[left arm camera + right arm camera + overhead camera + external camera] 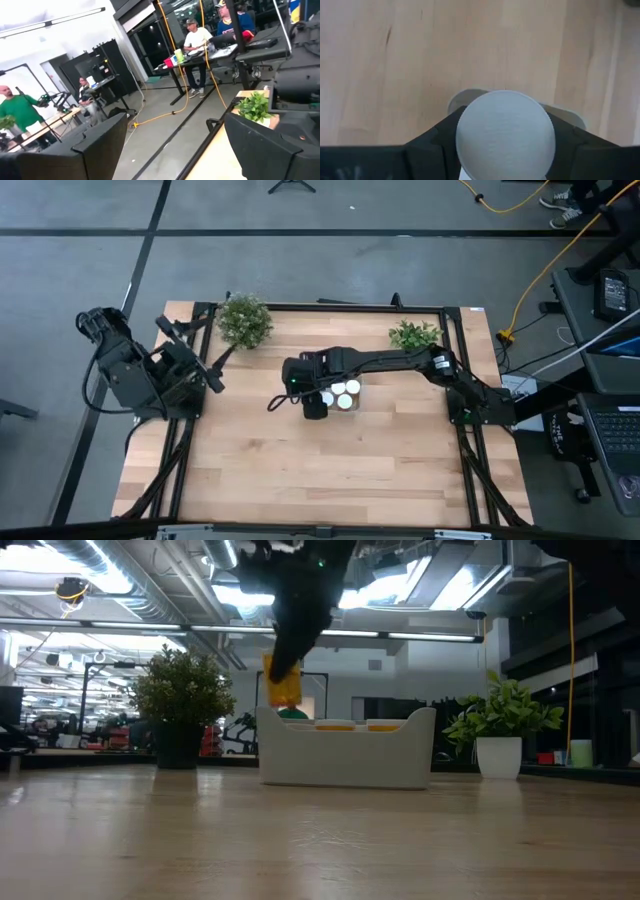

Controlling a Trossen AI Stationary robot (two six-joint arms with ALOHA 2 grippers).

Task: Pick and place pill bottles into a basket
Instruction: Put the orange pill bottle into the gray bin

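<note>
The pale basket (357, 398) stands at the table's middle and also shows in the low view (345, 755). White caps of pill bottles (350, 389) show inside it, with orange bodies at its rim (335, 725). My right gripper (314, 402) is over the basket's left end, shut on one pill bottle (283, 682), whose white cap (505, 135) fills the right wrist view. My left gripper (190, 355) waits open and empty at the table's left edge. My right gripper pinches the bottle between its two fingers (432, 145), one on each side of the bottle at its cap end (470, 150). The fingers come from above, pointing down. The bottle hangs about upright, its orange body (283, 690) clear above the basket's left rim.
Two green potted plants stand at the table's far side, one at the far left (244, 320) and one at the far right (414, 334). Bare wooden table (300, 470) lies on the near side of the basket. People sit at desks in the room beyond (197, 37).
</note>
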